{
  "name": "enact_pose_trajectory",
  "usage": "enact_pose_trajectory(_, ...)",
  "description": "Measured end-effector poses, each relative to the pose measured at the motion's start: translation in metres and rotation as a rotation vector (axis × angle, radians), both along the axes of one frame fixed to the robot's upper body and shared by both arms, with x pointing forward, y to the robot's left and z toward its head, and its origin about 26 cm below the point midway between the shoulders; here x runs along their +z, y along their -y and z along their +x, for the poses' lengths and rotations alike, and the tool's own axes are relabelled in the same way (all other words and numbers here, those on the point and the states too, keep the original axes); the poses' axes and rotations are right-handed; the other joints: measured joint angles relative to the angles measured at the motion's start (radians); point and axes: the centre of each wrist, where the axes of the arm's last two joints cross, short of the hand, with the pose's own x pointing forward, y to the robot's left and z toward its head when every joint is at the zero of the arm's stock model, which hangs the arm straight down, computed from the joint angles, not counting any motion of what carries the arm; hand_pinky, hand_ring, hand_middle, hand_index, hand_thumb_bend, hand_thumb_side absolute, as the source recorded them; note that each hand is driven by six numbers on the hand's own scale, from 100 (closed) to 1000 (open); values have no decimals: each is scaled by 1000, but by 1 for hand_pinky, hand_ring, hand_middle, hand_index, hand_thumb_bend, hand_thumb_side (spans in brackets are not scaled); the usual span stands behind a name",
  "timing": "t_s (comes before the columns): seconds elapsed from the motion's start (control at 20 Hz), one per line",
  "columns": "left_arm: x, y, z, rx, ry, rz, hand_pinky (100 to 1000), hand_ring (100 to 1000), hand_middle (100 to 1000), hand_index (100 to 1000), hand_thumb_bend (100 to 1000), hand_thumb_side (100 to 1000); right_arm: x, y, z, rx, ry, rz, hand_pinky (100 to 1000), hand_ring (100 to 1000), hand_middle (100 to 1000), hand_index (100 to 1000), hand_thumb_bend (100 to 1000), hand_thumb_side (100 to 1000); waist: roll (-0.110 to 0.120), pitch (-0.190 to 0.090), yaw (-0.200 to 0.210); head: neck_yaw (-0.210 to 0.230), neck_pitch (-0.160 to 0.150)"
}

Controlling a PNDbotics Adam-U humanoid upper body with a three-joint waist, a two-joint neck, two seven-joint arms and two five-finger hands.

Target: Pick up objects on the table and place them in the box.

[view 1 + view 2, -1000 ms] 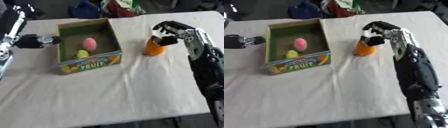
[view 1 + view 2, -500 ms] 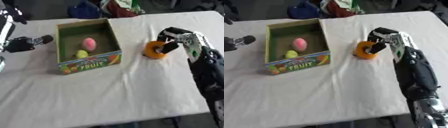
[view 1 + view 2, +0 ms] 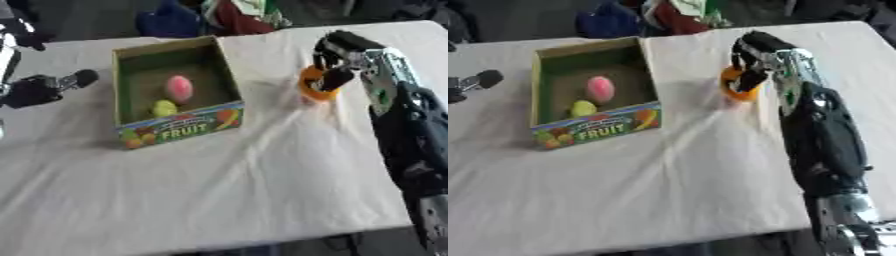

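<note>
Right robot hand [image 3: 337, 60] curled round an orange object [image 3: 312, 84], fingers over the top and thumb down across the front of it, so clamped on it. Hard to say whether the orange thing sits on the cloth or hangs just above it (faint shadow right underneath, that's about all). Black and silver forearm running from there down the right side of the view to the bottom corner.

Just left of that, well apart from the orange thing, an open cardboard box [image 3: 224, 112] with green inside walls and "FRUIT" printed on the front panel along with little fruit pictures. Sitting a bit askew on the desk. Inside: a pink rounded fruit [image 3: 179, 87] near the middle, and a yellow-green one [image 3: 164, 108] closer to the front wall, the two just beside each other.

Further left, the left robot hand [image 3: 39, 90] at the edge of the view, off to the side of the box and not touching it. Only a dark shape with one rounded tip poking toward the box, so can't tell if the fingers are apart or together.

All of it on a desk [image 3: 219, 190] covered in a white, slightly wrinkled cloth, with a big bare stretch in front of the box. Past the far edge, a blur of blue, red and green stuff [image 3: 206, 17], not clear what.
</note>
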Motion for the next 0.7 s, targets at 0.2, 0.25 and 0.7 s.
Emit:
enact_pose_trajectory(0.2, -2, 1, -1, 1, 4, -23, 703, 596, 586, 721, 856, 784, 27, -31, -10, 53, 120, 11, 630, 484, 135, 280, 299, 100, 0, -5, 13, -8, 0)
enact_pose_trajectory(0.25, -3, 1, -1, 3, 4, -28, 702, 596, 586, 721, 855, 784, 31, -38, -12, 61, 139, 17, 630, 484, 135, 280, 299, 100, 1, -5, 16, -9, 0)
enact_pose_trajectory(0.7, -11, 3, -3, 10, 6, -71, 700, 592, 584, 720, 847, 793, 15, -113, -40, 169, 150, 27, 634, 495, 159, 316, 323, 100, 15, -4, 48, -22, -1)
